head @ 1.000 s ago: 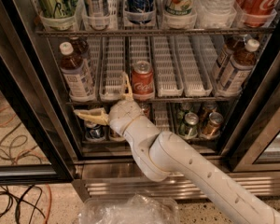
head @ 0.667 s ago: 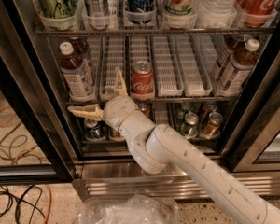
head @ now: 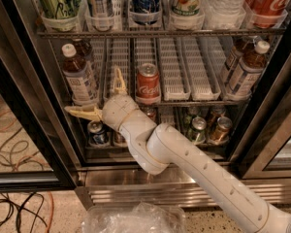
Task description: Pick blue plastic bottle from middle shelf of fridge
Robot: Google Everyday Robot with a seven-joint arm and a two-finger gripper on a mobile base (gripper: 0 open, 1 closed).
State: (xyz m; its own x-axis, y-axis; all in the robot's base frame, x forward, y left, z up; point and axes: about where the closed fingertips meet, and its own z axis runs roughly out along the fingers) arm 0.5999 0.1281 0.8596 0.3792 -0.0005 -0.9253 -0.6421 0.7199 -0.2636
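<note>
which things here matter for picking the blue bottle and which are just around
Job: blue plastic bottle, left on the middle shelf; fridge; hand, open, beside that bottle.
Just there: red cola can; lower-rack cans; floor cables.

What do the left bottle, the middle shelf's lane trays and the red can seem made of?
The blue plastic bottle: clear glossy plastic, likely; dark drink shows through. The lane trays on the middle shelf: matte white slotted plastic, apparently. The red cola can: shiny metal, silver rim. The open gripper beside the bottle: pale yellowish fingers, material unclear.
</note>
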